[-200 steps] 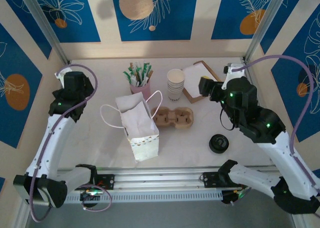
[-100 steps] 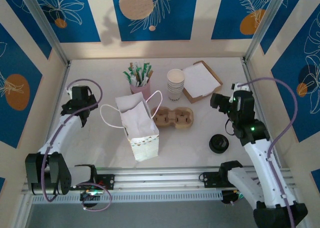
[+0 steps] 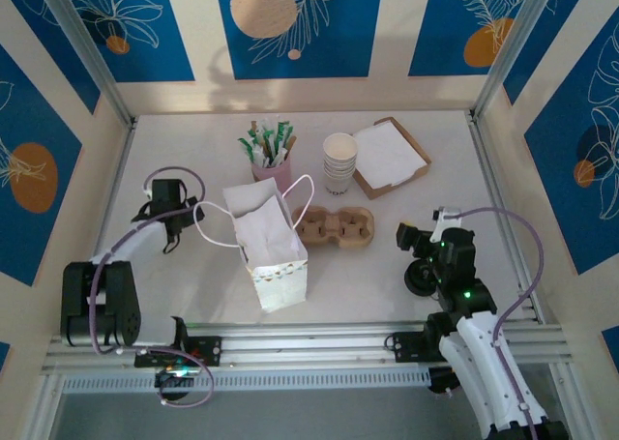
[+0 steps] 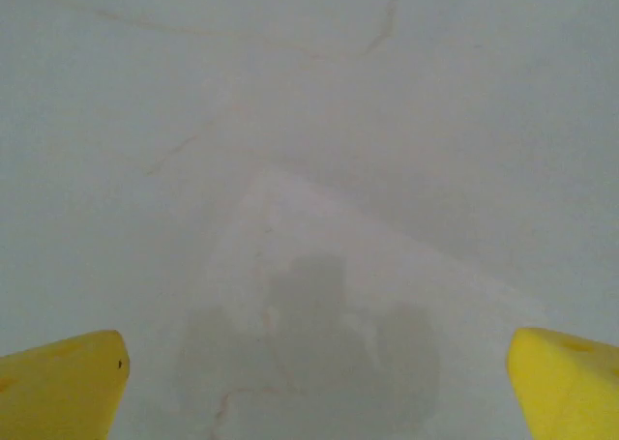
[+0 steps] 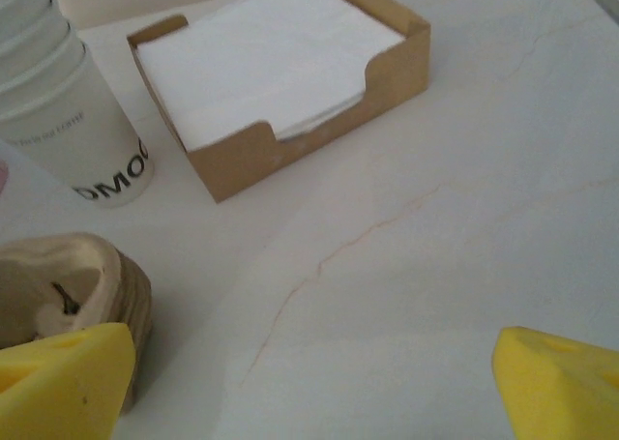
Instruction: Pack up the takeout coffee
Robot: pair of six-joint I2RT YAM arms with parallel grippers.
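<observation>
The left arm [image 3: 131,245] and the right arm [image 3: 488,358] both have smooth white shells and black joint housings. A thin lilac cable [image 3: 177,173] runs along the left one. A second lilac cable [image 3: 515,222] runs along the right one, where a small green light [image 3: 465,293] glows. The left gripper [image 4: 316,367] has bright yellow wedge-shaped fingers [image 4: 60,382], and the right gripper [image 5: 314,363] has the same.

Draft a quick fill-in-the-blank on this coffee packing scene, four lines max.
1. The white paper bag stands ____ on the table.
2. The sticks sit in a ____ cup.
3. The cardboard cup carrier is ____.
4. The left gripper and the right gripper both have their jaws ____.

Missing words: upright; pink; empty; open.
</observation>
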